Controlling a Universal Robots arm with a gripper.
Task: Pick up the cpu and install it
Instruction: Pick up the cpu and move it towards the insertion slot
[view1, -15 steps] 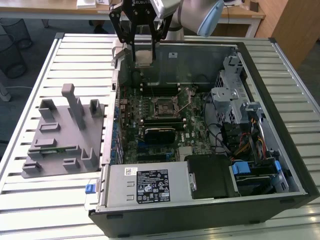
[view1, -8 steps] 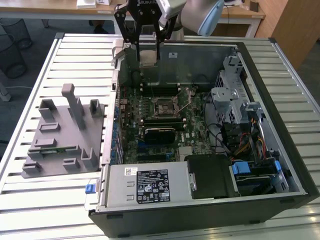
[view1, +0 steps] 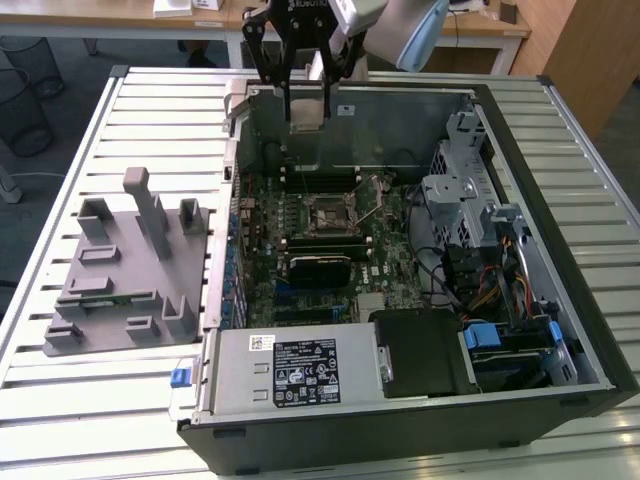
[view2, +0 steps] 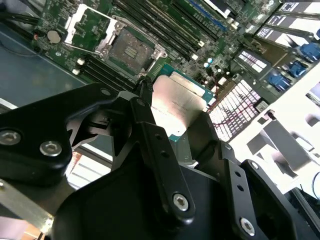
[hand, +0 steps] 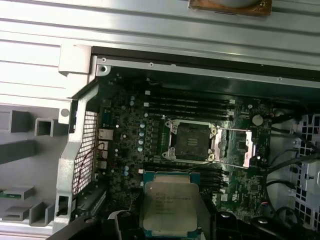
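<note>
The cpu (view1: 308, 108) is a flat square chip with a silvery top and green edge, and my gripper (view1: 307, 112) is shut on it. It hangs above the motherboard in the open computer case (view1: 590, 300). In both wrist views the cpu (view2: 177, 102) (hand: 170, 207) sits between the black fingers (view2: 150, 130), with my gripper (hand: 170, 222) hovering over the motherboard. The square socket (view1: 330, 213) (view2: 131, 50) (hand: 192, 141) lies empty in the board's middle, its metal load frame (hand: 247, 146) swung open to one side.
A grey holder fixture (view1: 125, 270) with upright blocks lies on the slatted table (view1: 100, 420) at the exterior view's left. Inside the case are a power supply (view1: 290, 365), a drive cage (view1: 470, 190), coloured cables (view1: 490, 285) and memory slots (hand: 190, 102) beside the socket.
</note>
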